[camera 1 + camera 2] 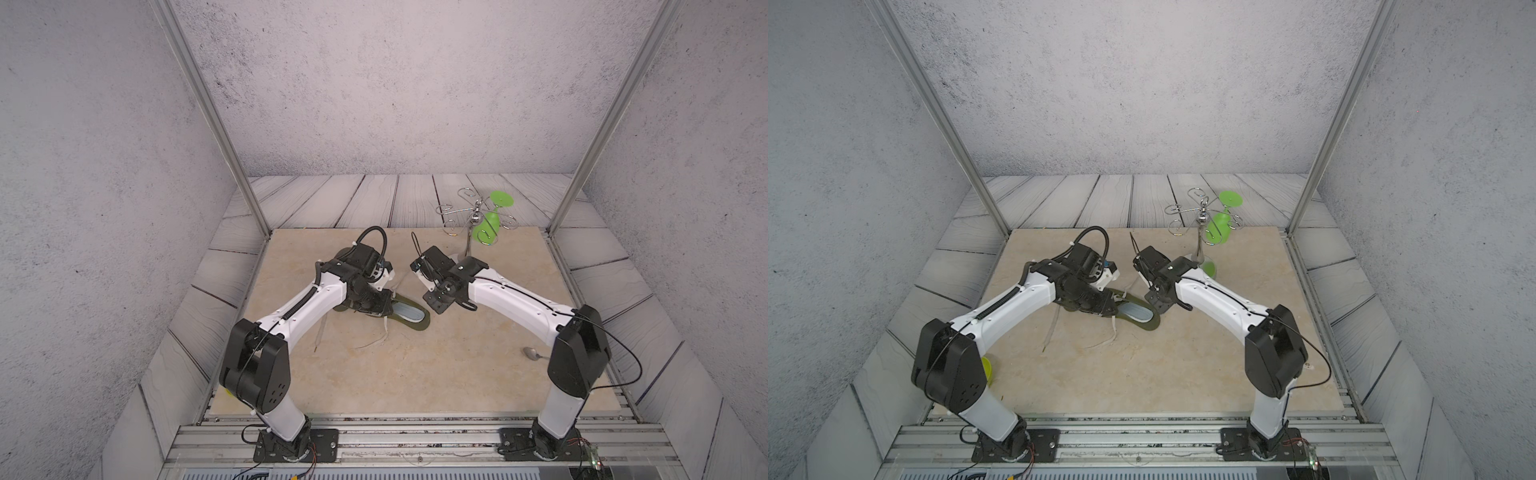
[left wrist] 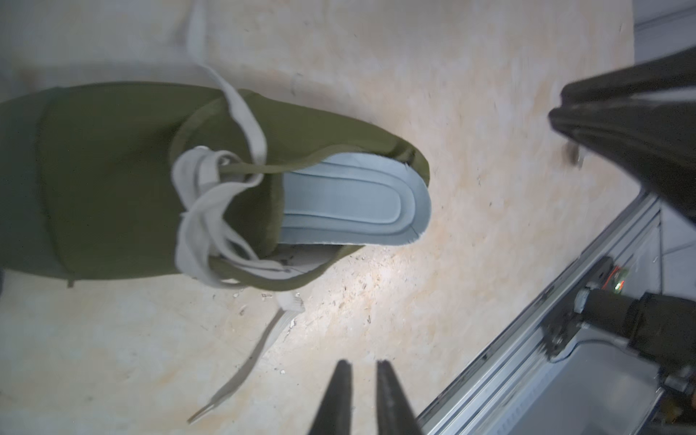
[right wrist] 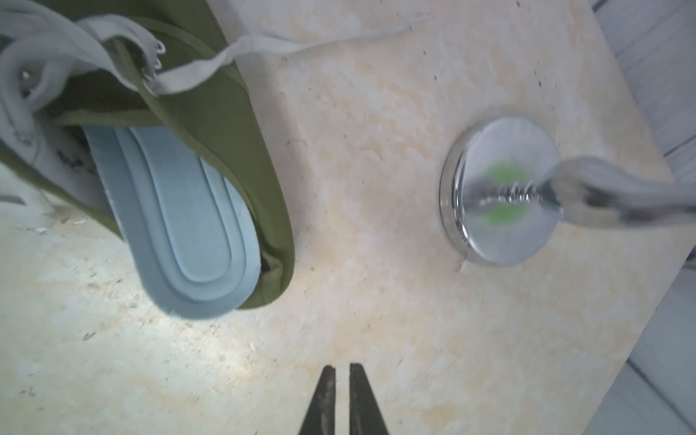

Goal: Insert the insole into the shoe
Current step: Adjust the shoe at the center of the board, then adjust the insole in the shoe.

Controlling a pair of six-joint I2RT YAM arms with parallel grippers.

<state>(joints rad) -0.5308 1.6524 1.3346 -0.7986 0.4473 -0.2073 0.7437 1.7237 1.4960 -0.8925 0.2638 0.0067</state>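
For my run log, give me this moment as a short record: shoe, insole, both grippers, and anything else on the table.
shoe: olive green, on the beige table, laces loose
insole: light blue, inside the shoe, heel end showing in the opening
left gripper: close by the shoe, jaws nearly together, empty
right gripper: near the shoe's heel end, jaws nearly together, empty
other items: chrome rack with a green glass hanging on it; spoon near the right arm

Even diffuse light, soft shadows, wrist views blurred, bright glare patch on tabletop, wide-angle bent edges
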